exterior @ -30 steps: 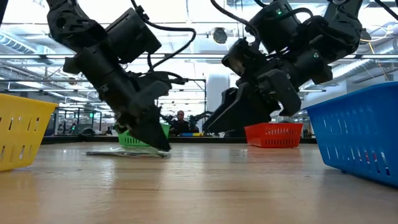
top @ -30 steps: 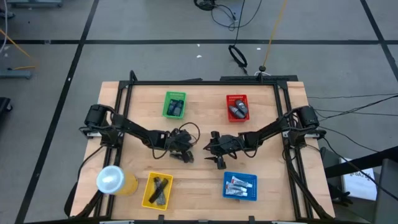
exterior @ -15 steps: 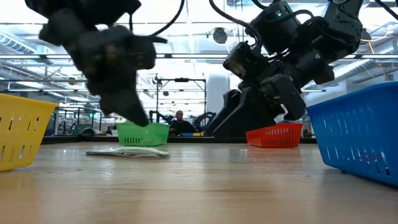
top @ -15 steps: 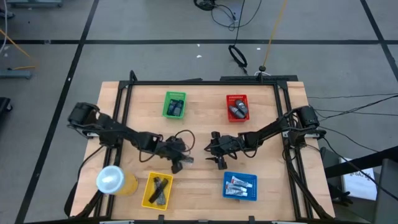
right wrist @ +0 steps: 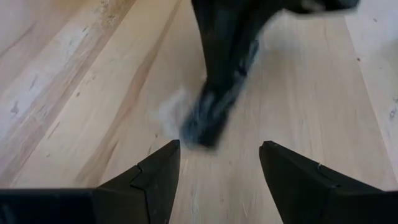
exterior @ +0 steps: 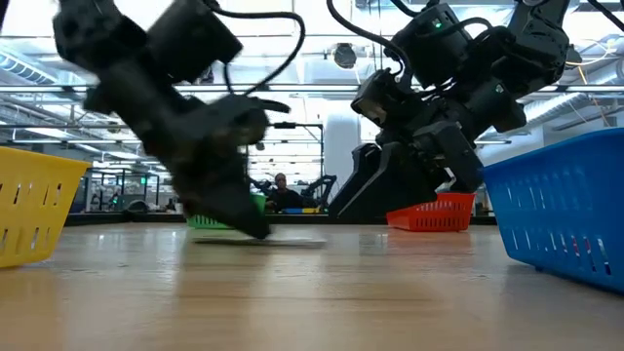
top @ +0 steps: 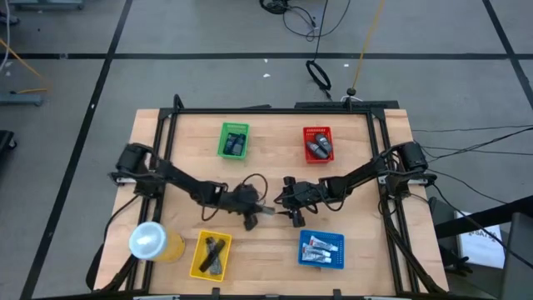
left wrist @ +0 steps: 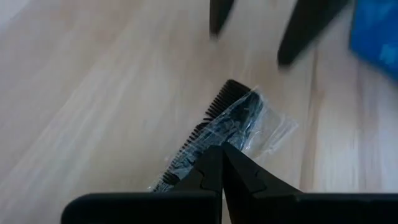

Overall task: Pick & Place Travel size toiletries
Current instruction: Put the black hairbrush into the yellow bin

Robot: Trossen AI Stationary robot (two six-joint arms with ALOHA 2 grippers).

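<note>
Black comb in clear wrapper (left wrist: 227,127) lies flat on table (top: 275,150), near middle, between both grippers. Left gripper (top: 252,218) pinched closed on wrapper's edge, low at table. Right gripper (top: 293,213) just right of it, fingers spread, holding nothing.

Sorting looks mostly done: items already in green basket (top: 234,140), red basket (top: 317,144), blue basket (top: 321,249), yellow basket (top: 211,255). This comb seems last loose piece; probably belongs in yellow basket with other dark pieces.

black comb in clear wrapper (left wrist: 227,127) | flat on table | mid-table
</note>
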